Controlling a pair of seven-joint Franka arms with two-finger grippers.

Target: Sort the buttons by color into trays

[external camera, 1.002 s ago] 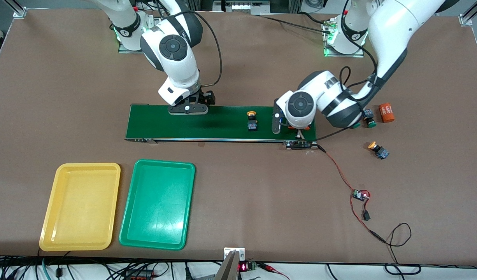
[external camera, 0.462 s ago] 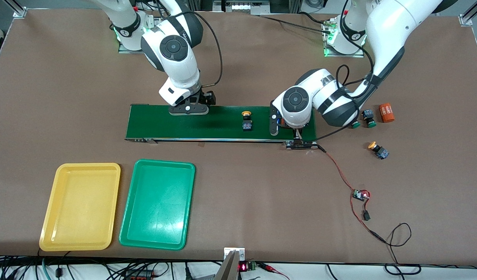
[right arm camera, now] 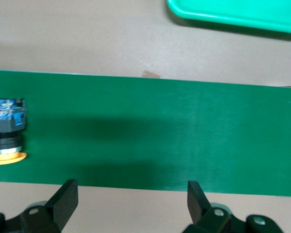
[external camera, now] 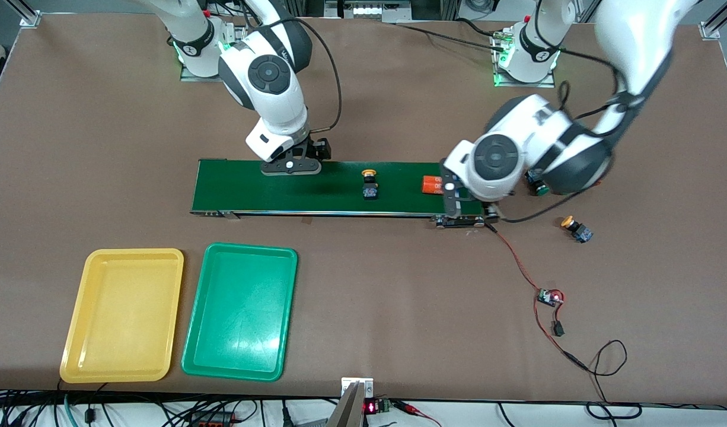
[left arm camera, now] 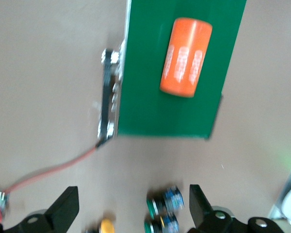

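Buttons sit unsorted on the brown desk (external camera: 363,89) while the yellow tray (external camera: 124,315) and the green tray (external camera: 240,311) beside it lie bare at the right arm's end, nearest the front camera. The right arm bends down from its base, its right tool (right arm camera: 128,201) hanging low over the conveyor belt (external camera: 340,188) with fingers spread wide, gripping nothing. Mid-belt rests a yellow-capped button (external camera: 369,184). Toward the left arm's end of the belt lies an orange cylinder (left arm camera: 186,57). The left arm folds sharply at the elbow, its left tool (left arm camera: 131,213) poised over the desk just off the belt's end, fingers fully apart and empty. Two green-capped buttons (left arm camera: 164,213) lie there together, a second yellow-capped button (external camera: 577,228) nearer the front camera.
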